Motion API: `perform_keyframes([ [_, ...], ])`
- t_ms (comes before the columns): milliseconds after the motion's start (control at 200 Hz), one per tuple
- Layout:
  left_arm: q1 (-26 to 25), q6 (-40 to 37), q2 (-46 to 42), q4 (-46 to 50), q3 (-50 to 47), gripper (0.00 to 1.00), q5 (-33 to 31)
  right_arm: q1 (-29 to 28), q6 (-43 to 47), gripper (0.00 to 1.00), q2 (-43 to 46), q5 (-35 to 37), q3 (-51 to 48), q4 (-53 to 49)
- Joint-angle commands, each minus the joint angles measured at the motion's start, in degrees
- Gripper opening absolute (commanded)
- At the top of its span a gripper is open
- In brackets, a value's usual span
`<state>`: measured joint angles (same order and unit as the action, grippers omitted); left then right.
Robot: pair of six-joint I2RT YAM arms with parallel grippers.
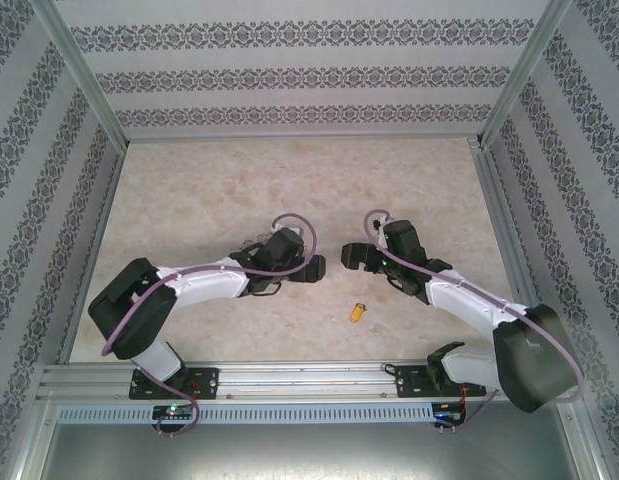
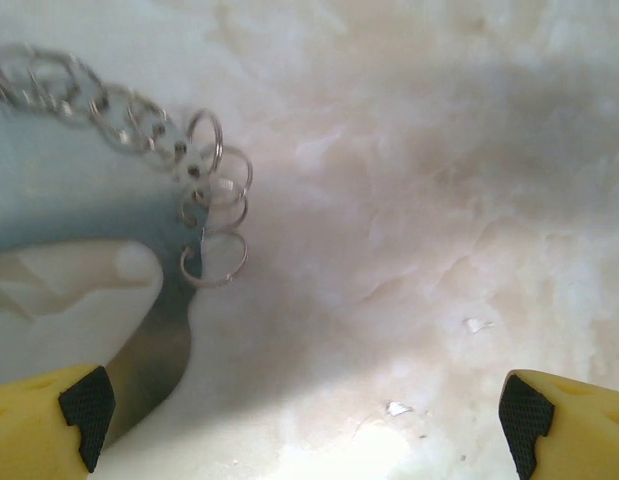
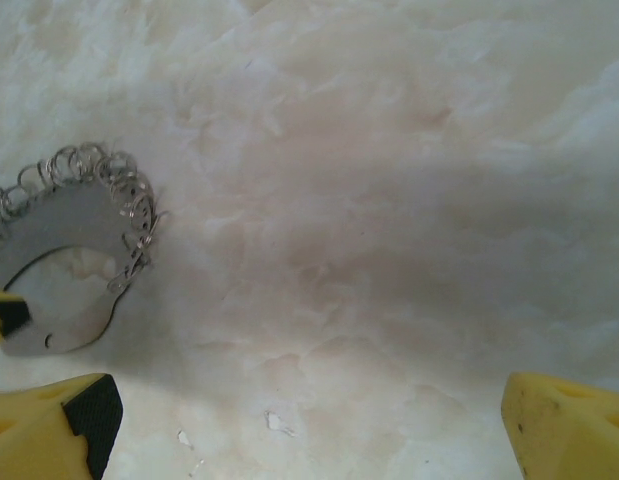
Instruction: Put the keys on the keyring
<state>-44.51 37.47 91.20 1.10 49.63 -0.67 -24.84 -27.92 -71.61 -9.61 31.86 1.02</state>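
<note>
While both arms bend inward over the pale marbled worktop (image 1: 289,180), their jaws face each other near its middle, with a strip of bare surface between them. The left jaws stand wide open. In the left wrist view the yellow fingertips (image 2: 34,420), each with a dark pad, sit at the two lower corners with worktop and the lower end of the keyring's band showing between them. The right jaws are likewise spread wide and hold nothing, their yellow fingertips (image 3: 564,425) far apart at the bottom of the right wrist view.

The keyring (image 3: 69,215) lies flat on the worktop about midway between the near and far edges, a little left of centre, just beside the left arm's wrist. It is a grey metal band curving around an open centre, with many small wire loops (image 2: 214,255) strung along its outer rim. In the left wrist view it lies toward the upper left, ahead of the left-hand fingertip and not held between the jaws. In the right wrist view it lies off to the left. There a small yellow tip (image 3: 1,308) with a dark pad overlaps its lower left edge, and whether the two touch cannot be told.

One key (image 1: 358,312), with a yellow-orange head, lies alone close to the near edge, about mid-width, between the two arms and well apart from the keyring. Its shaft is too small to make out.
</note>
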Motion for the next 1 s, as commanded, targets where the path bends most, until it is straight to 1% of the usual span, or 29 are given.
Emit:
perform_keyframes([
  [0, 0.9, -4.8, -2.6, 5.5, 5.3, 1.00, -2.2, -1.5, 1.8, 0.97, -3.1, -4.4, 2.3, 2.8],
  [125, 2.7, -12.6, -1.0, 10.1, 9.7, 1.00, -1.6, -2.9, 2.0, 0.93, -6.5, -4.1, 4.6, 2.4],
  [175, 2.9, -16.3, -0.1, 12.4, 11.3, 1.00, -2.0, -2.9, 1.6, 0.93, -6.9, -1.7, 5.0, 1.5],
  [255, 2.9, -21.9, 1.5, 16.7, 13.3, 0.98, -4.3, -2.0, 0.8, 0.95, -6.3, 0.6, 3.9, 1.4],
  [340, 2.9, -26.5, 3.9, 20.3, 14.9, 0.87, -6.1, -0.4, -0.4, 0.96, -5.2, 0.5, 2.1, 2.2],
  [390, 2.9, -28.1, 5.5, 21.6, 15.4, 0.76, -6.1, 0.3, -1.0, 0.97, -4.5, 0.5, 1.3, 2.1],
  [425, 2.9, -28.5, 6.3, 22.3, 15.8, 0.71, -5.9, 0.6, -1.3, 0.98, -4.0, 1.3, 1.0, 1.5],
  [470, 2.9, -28.9, 7.2, 22.7, 15.6, 0.60, -5.1, 0.6, -1.8, 0.98, -3.2, 3.6, 0.6, 0.6],
  [545, 2.9, -28.9, 7.7, 21.8, 14.7, 0.49, -3.5, 0.8, -2.4, 0.98, -1.9, 5.7, -0.3, -0.1],
  [610, 2.9, -29.1, 7.7, 20.5, 13.4, 0.48, -3.0, 0.9, -2.8, 0.98, -0.9, 6.5, -0.7, -0.5],
  [709, 2.9, -30.6, 7.9, 19.2, 12.3, 0.41, -2.4, 1.0, -2.8, 0.98, -0.2, 6.4, -0.7, -1.0],
  [854, 2.9, -32.2, 9.0, 17.9, 12.2, 0.41, -0.5, 1.0, -2.9, 0.98, -0.4, 6.2, -0.2, -1.5],
  [994, 2.9, -32.2, 10.0, 17.0, 11.9, 0.41, -0.3, 1.1, -3.2, 0.98, -0.5, 6.2, -0.1, -1.4],
])
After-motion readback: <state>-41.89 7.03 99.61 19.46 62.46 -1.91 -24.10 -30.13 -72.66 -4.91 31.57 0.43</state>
